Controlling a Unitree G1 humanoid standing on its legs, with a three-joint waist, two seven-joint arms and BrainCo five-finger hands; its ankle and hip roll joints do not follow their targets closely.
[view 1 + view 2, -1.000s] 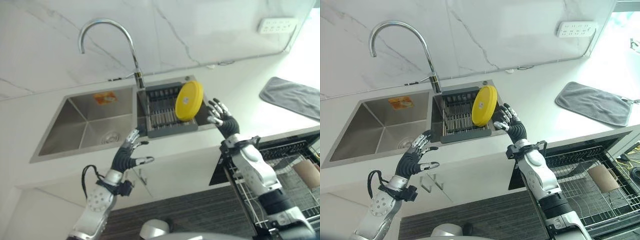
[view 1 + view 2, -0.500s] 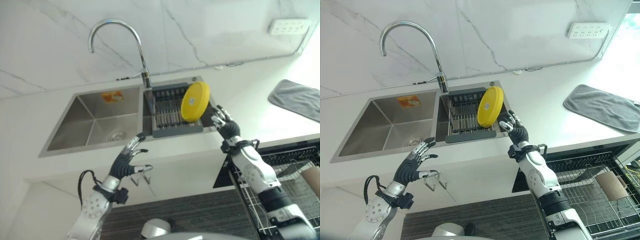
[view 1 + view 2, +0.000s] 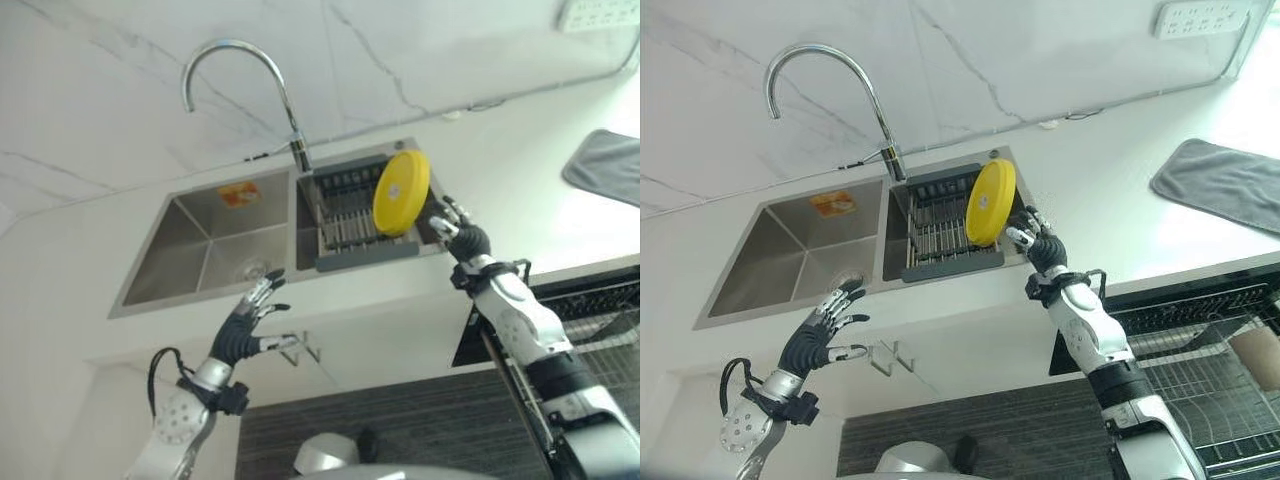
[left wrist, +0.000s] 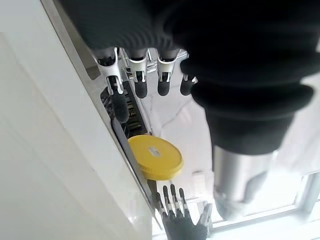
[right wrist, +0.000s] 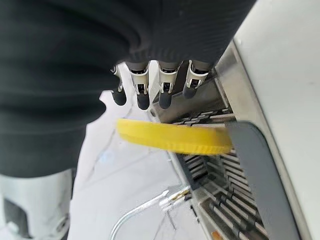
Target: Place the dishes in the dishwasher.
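yellow plate (image 3: 989,202) upright in sink rack (image 3: 940,232), white marble counter (image 3: 1120,215)

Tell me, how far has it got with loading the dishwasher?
Barely begun. The yellow plate stands on edge in the drying rack in the sink. The right hand is beside it with fingers straight, not gripping. The left hand is held open at the counter's front edge. The dishwasher rack is pulled out, waiting. Grasping and moving the plate are left.
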